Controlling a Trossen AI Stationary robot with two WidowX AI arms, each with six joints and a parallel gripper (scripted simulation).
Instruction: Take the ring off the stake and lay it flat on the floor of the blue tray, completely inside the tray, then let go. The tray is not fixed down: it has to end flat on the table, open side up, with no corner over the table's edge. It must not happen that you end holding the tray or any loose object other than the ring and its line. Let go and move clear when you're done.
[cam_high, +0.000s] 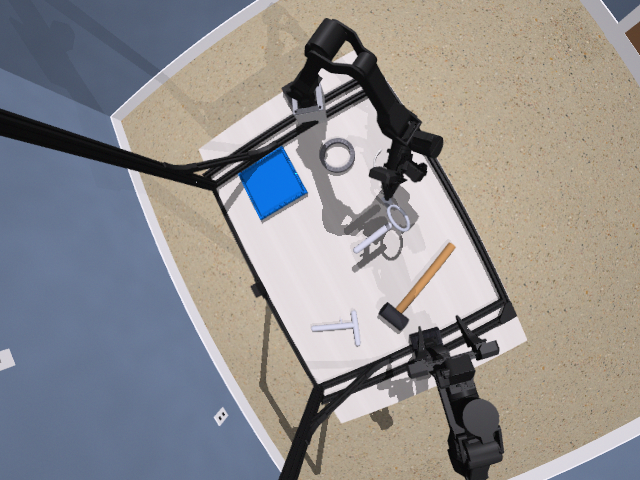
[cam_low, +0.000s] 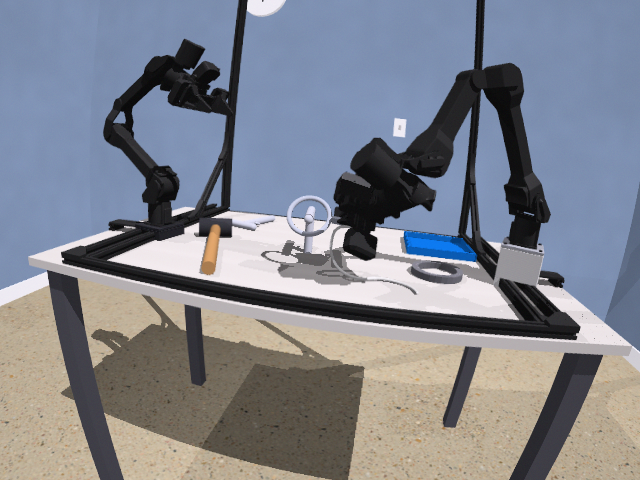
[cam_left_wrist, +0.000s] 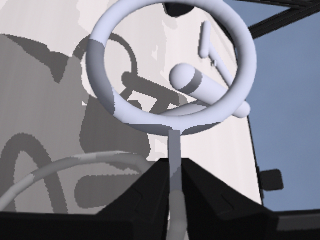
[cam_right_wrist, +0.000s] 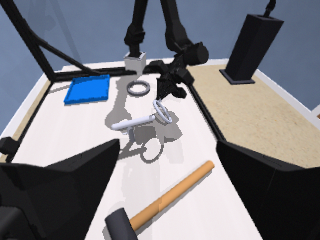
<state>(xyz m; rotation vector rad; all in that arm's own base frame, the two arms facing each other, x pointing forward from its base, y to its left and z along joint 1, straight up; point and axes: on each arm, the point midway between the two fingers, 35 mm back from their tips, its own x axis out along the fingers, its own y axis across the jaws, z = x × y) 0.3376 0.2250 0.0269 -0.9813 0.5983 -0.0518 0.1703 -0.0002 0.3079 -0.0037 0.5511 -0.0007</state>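
Left claw (cam_high: 387, 197) (cam_low: 337, 215) (cam_left_wrist: 175, 162) (cam_right_wrist: 159, 99) clamped on one pale ring (cam_high: 407, 221) (cam_low: 290, 217) (cam_left_wrist: 95, 65) (cam_right_wrist: 156, 107), right claw (cam_high: 438, 322) (cam_low: 220, 111) (cam_right_wrist: 168, 143) apart; one gray ring (cam_high: 323, 156) (cam_low: 436, 277) (cam_right_wrist: 138, 93), one blue tray (cam_high: 272, 183) (cam_low: 439, 246) (cam_right_wrist: 89, 89)

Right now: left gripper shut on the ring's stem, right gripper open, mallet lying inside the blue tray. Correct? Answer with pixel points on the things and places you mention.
Not the mallet: it (cam_high: 424, 279) (cam_low: 210, 250) (cam_right_wrist: 172, 195) lies on the table, outside the blue tray (cam_high: 273, 183) (cam_low: 439, 245) (cam_right_wrist: 88, 89), as the top view shows. The rest holds.

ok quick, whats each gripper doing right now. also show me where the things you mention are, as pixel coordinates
left gripper (cam_high: 387, 199) (cam_low: 336, 217) (cam_left_wrist: 174, 162) (cam_right_wrist: 159, 98): closed, holding the ring (cam_high: 407, 221) (cam_low: 290, 215) (cam_left_wrist: 247, 60) (cam_right_wrist: 168, 117) by its thin stem
right gripper (cam_high: 438, 322) (cam_low: 219, 110) (cam_right_wrist: 168, 144): open, holding nothing
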